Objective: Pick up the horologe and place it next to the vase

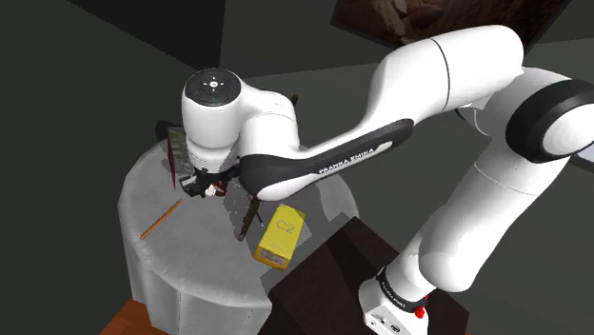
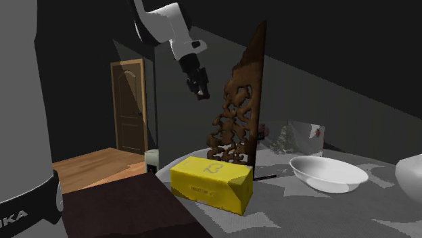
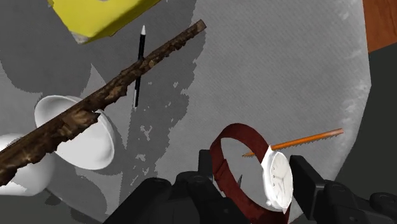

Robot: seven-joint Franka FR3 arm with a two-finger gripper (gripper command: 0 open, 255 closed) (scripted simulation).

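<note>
A wristwatch (image 3: pixel 278 178) with a dark red strap and a white face sits between the two black fingers of my gripper (image 3: pixel 256 168), which is shut on it. The gripper (image 2: pixel 197 86) hangs well above the round grey table (image 1: pixel 190 262), with a bit of red strap (image 1: pixel 219 188) showing under the hand (image 1: pixel 204 187). A white rounded vessel, likely the vase (image 2: pixel 411 177), stands at the second exterior view's right edge, next to a white bowl (image 2: pixel 328 173). From the wrist, vase (image 3: pixel 16 167) and bowl (image 3: pixel 86 135) lie beyond a brown carved panel (image 3: pixel 108 95).
The tall brown carved panel (image 2: pixel 237 115) stands upright mid-table. A yellow box (image 1: pixel 279 235) lies near the stand-side edge, a black pen (image 3: pixel 139 63) beside it. An orange pencil (image 1: pixel 160 219) lies on the far side. A leaning card (image 2: pixel 297 138) is at the back.
</note>
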